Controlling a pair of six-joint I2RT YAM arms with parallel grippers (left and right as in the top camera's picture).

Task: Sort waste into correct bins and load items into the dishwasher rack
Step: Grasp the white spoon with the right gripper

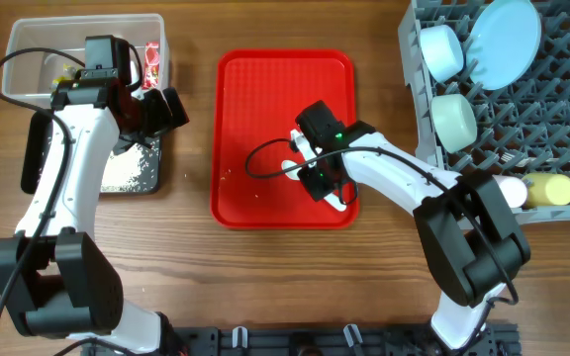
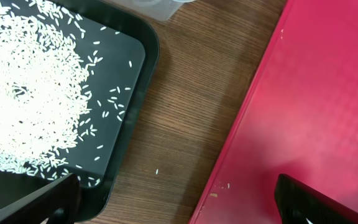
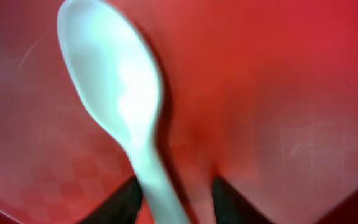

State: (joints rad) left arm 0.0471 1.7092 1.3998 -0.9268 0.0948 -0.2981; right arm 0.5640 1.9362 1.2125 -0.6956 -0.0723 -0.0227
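The wooden worktop (image 1: pixel 196 277) carries a big grey rack (image 1: pixel 562 119) at the far right. It holds a pale blue plate (image 1: pixel 505 40), two bowls (image 1: pixel 441 49) (image 1: pixel 453 117) and, at its near edge, a pale cup (image 1: pixel 513 190) beside a yellow cup (image 1: pixel 552 188). A red tray (image 1: pixel 255 109) lies in the middle. On the left sit a clear tub (image 1: pixel 28 44) and a black tray (image 2: pixel 135 106) strewn with rice (image 2: pixel 23 93). The left jaws hang wide open and empty over the gap between the black tray and the red one. The right jaws straddle the handle of a white spoon (image 3: pixel 117 93) on the red tray, but through the blur I cannot tell whether they grip it.
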